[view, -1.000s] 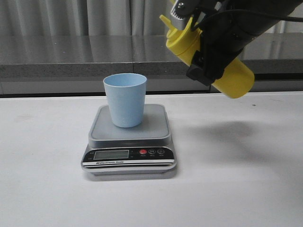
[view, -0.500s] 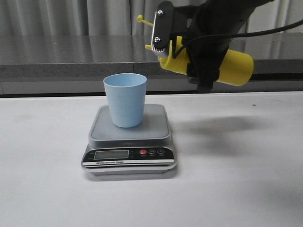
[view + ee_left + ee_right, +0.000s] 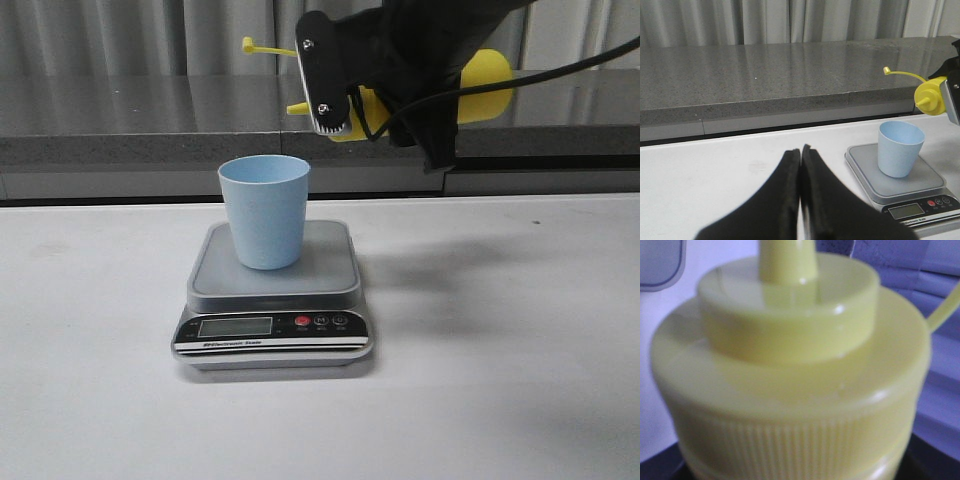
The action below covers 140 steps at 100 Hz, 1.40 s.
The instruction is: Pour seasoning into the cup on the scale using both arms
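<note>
As the right gripper (image 3: 400, 85), clamped on the seasoning (image 3: 480, 75), tips it above the cup (image 3: 265, 210), the nozzle must next reach the rim; the left gripper (image 3: 800, 152) rests closed.

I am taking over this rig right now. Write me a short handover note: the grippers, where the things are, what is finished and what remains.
Right gripper: shut on the tall yellow plastic squeeze bottle, held nearly horizontal above the table, nozzle toward the cup, cap off on its strap.
Left gripper: shut, empty, high over the table to the left of the scale.
Small light blue plastic cup: upright on the flat silver-grey digital scale.
Done: bottle lifted, tilted.
Left: bring nozzle over cup, pour. No seasoning seen flowing.
</note>
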Available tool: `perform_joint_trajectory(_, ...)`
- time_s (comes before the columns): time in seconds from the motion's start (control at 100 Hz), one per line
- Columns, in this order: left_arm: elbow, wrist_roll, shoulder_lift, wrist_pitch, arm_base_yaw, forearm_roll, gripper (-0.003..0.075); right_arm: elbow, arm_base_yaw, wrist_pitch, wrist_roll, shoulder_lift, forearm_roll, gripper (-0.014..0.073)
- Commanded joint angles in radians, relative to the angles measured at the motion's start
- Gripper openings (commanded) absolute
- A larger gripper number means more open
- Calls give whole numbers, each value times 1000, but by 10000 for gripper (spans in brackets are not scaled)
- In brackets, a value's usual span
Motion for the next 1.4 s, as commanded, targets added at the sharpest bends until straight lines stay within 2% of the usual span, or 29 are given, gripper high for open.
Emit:
perform_joint_trajectory(0.0,-26,-6,13,-78,5,1,-20,-33,12,37,0,-49,-113,244)
perform_joint_trajectory(0.23,-26,-6,13,-78,5,1,-20,-14,24,44,0,-48,-265,244)
perform_joint_trajectory(0.47,-26,-6,13,-78,5,1,-20,28,24,50,5,-48,-255,244)
perform_joint_trajectory(0.63,-26,-6,13,-78,5,1,-20,27,24,53,55,-58,-135,244)
perform_joint_trajectory(0.77,-26,-6,13,-78,5,1,-20,22,9,22,102,-80,31,237)
perform_joint_trajectory(0.98,-26,-6,13,-78,5,1,-20,23,-37,-122,107,-147,341,141)
perform_joint_trajectory(1.39,-26,-6,13,-78,5,1,-20,96,-167,-372,107,-220,845,141)
